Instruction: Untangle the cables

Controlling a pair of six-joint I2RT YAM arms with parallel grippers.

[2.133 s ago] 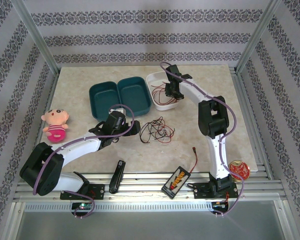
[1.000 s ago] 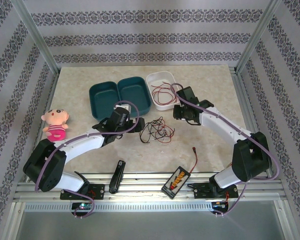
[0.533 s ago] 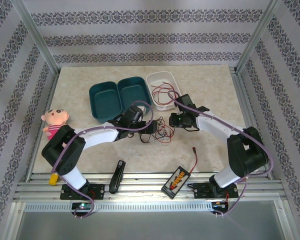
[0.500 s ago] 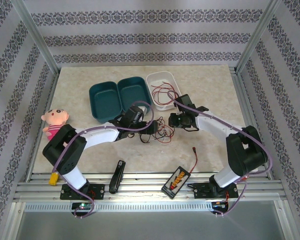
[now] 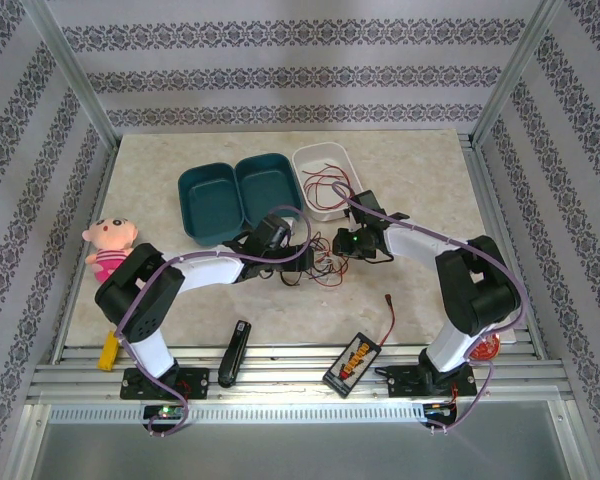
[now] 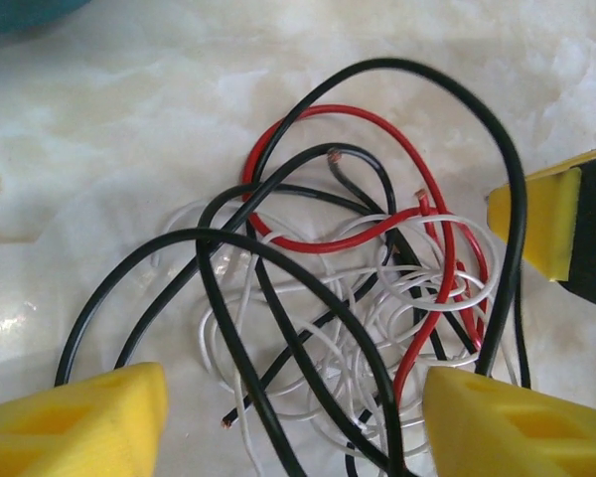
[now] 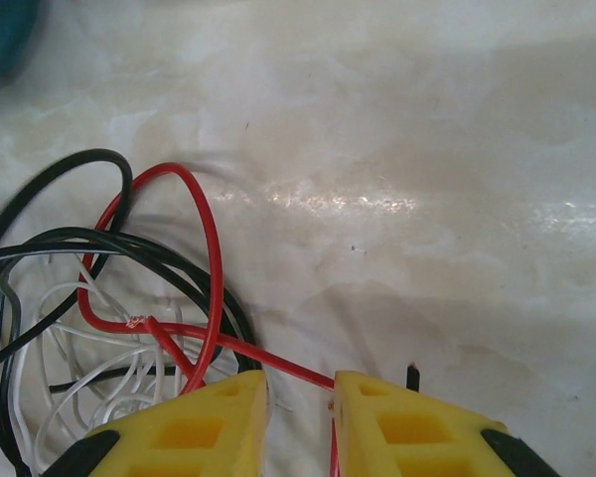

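The tangle of cables (image 5: pixel 321 262) lies on the marble table between my two grippers, with thin red, black and white wires looped through each other. In the left wrist view a red loop (image 6: pixel 323 107) and a big black loop (image 6: pixel 377 63) lie over fine white coils. My left gripper (image 5: pixel 300 262) (image 6: pixel 293 427) is open wide at the tangle's left side, black and white strands lying between its fingers. My right gripper (image 5: pixel 342 243) (image 7: pixel 301 417) is at the tangle's right edge, open by a narrow gap into which a red wire (image 7: pixel 216 268) runs.
A white tray (image 5: pixel 302 160) behind the tangle holds more thin red wire. A teal double container (image 5: pixel 240 198) stands left of it. A doll (image 5: pixel 110 250) sits far left. A black-and-yellow box (image 5: pixel 352 360) with a red lead and a black bar (image 5: pixel 235 352) lie near the front edge.
The right gripper left the white tray and came down to the tangle's right edge. The left gripper slid right up to the tangle. The tangle itself has barely shifted.
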